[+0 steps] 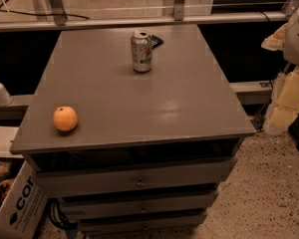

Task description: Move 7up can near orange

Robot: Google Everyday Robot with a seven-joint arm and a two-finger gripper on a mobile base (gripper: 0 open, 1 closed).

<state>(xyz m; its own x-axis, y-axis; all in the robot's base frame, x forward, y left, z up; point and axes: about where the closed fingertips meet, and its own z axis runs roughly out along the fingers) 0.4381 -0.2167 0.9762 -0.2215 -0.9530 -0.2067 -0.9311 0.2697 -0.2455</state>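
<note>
Nearest, under the front edge of the tabletop (139, 108): 3 drawers (139, 182), stacked one below the other. Beside them on the floor, at the lower left, a cardboard box (20, 203).

On the tabletop, close to the front-left corner: the orange (65, 118), resting alone, just in from the left edge and a little back from the front edge.

Farther back, near the middle of the far edge: the 7up can (141, 51), standing upright, pull-tab end on top. Well apart from the orange, with most of the bare surface lying diagonally between the 2. Just behind the can, toward the far-right corner, a flat dark packet (156, 41), partly hidden by it; touching or not, impossible to say.

Gripper: partly in view at the right edge, off the tabletop's right side, so neither over the tabletop nor at the can; spread.

Judging by this layout, nothing of the task done yet: can not grasped, not lifted, not carried. Left to do: reach toward the far edge, take hold of the can, bring it to the front-left corner, and set it down upright just beside the orange without nudging the fruit into a roll.
</note>
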